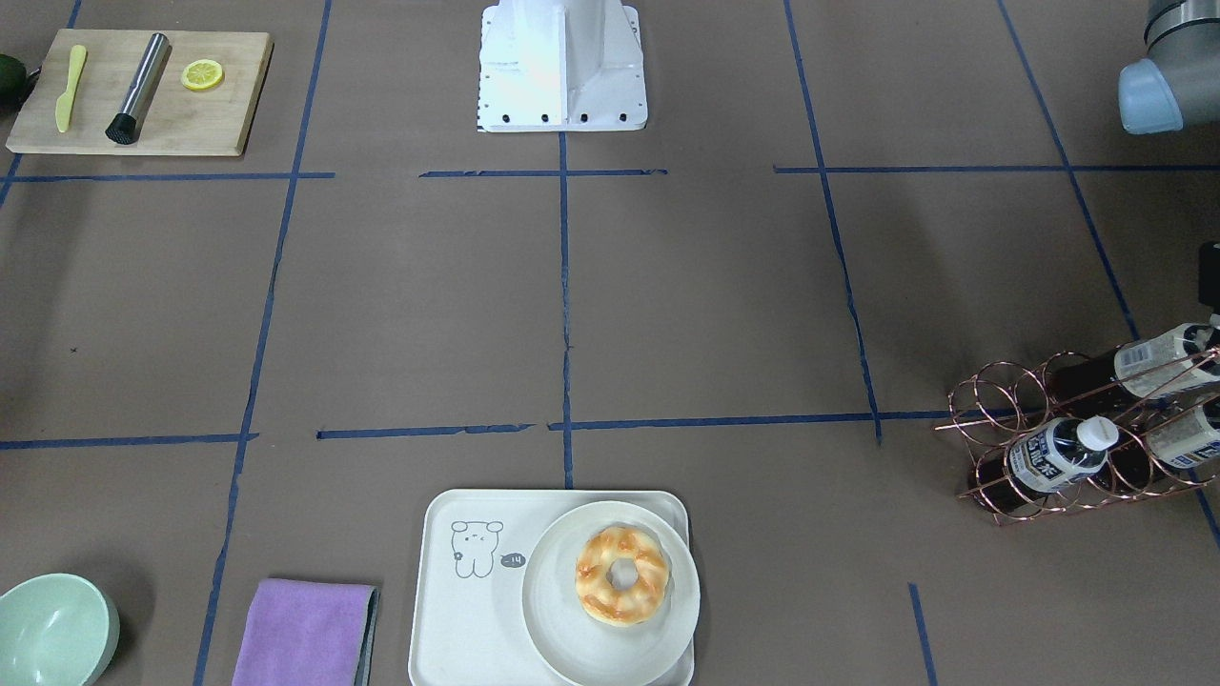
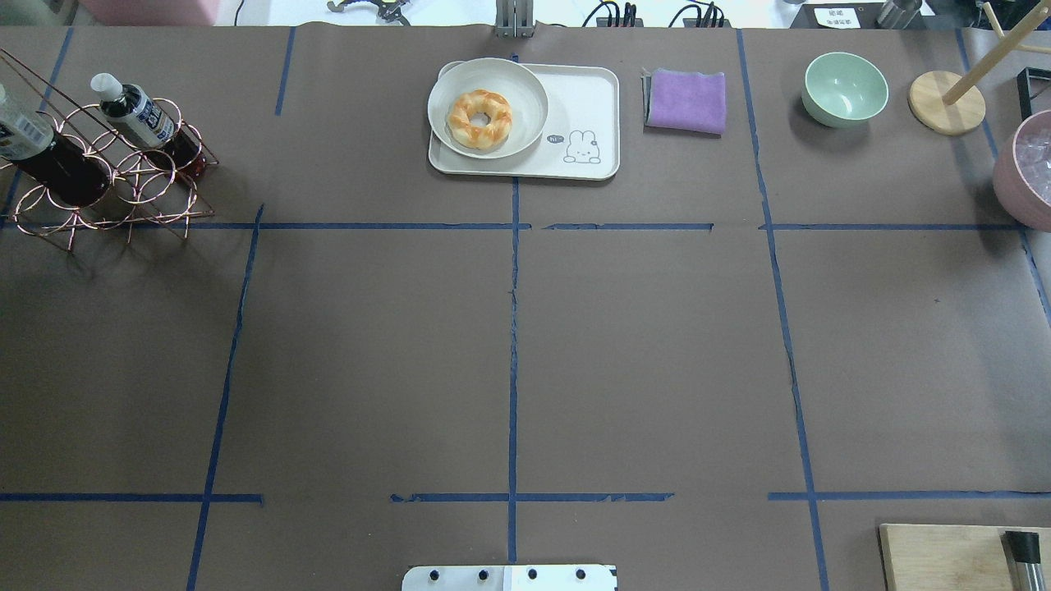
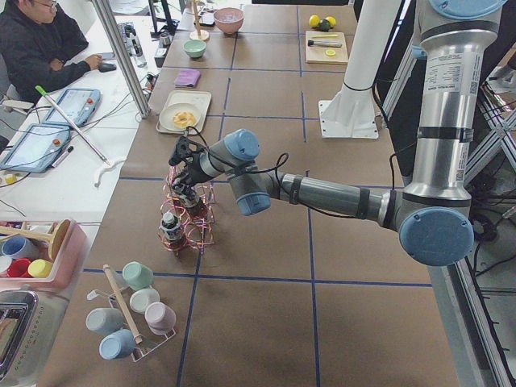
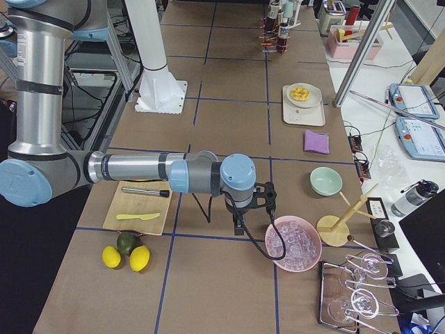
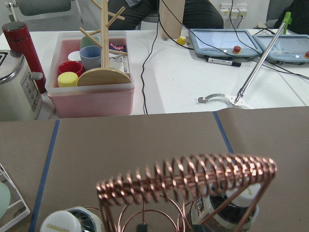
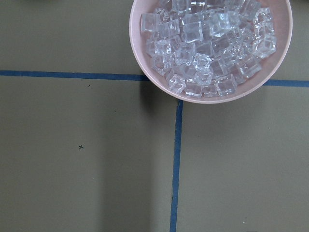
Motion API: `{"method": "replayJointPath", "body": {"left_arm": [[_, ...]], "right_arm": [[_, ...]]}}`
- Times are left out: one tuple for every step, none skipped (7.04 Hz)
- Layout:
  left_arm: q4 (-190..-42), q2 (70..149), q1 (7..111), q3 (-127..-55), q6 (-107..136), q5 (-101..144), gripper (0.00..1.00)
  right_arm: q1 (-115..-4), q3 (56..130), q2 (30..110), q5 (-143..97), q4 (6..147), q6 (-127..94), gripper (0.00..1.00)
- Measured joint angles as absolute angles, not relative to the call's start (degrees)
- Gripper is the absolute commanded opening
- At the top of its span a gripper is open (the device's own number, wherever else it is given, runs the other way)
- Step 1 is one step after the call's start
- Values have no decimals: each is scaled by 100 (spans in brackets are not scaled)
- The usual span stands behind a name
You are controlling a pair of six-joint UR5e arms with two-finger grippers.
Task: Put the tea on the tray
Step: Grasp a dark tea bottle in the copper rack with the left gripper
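Several tea bottles lie in a copper wire rack [image 1: 991,448]. One tea bottle [image 1: 1053,457] with a white cap is at the rack's front, and it also shows in the overhead view [image 2: 138,113]. The cream tray [image 1: 448,619] with the line drawing holds a white plate [image 1: 558,629] with a doughnut, and the tray also shows in the overhead view [image 2: 587,98]. My left gripper [image 3: 181,161] hovers just over the rack; I cannot tell if it is open or shut. My right gripper [image 4: 243,219] hangs beside a pink bowl of ice [image 4: 292,243]; it is open.
A purple cloth [image 1: 305,634] and a green bowl [image 1: 52,629] lie beside the tray. A wooden board [image 1: 143,90] holds a knife, a muddler and a lemon slice. A wooden mug tree [image 2: 948,98] stands near the pink bowl [image 2: 1026,168]. Operators sit beyond the table.
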State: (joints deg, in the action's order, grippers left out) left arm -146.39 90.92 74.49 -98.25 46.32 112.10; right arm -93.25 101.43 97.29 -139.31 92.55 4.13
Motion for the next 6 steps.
{"method": "replayJointPath", "body": {"left_arm": [[-14274,9075,7568,-10187,4632,11313,0],[-13756,9015,7646,-10721,4632,11366,0],[-13245,8911,7686,-11287,4632,11386,0],[-12869,8774,7698,-11779,4638,11383,0],[-12649,8677,7687,-12114,4669,11363,0],[-12533,8651,7616,-12293,4709,11338,0]], "right_arm": [[-9325,10146,9732,-13931,9255,413,100],[-9325,10145,9735,-13931,9255,413,100],[-9325,10141,9737,-13931,9255,413,100],[-9325,10132,9738,-13931,9255,413,100],[-9325,10126,9741,-13931,9255,413,100],[-9325,10132,9744,-13935,9255,411,100]]}}
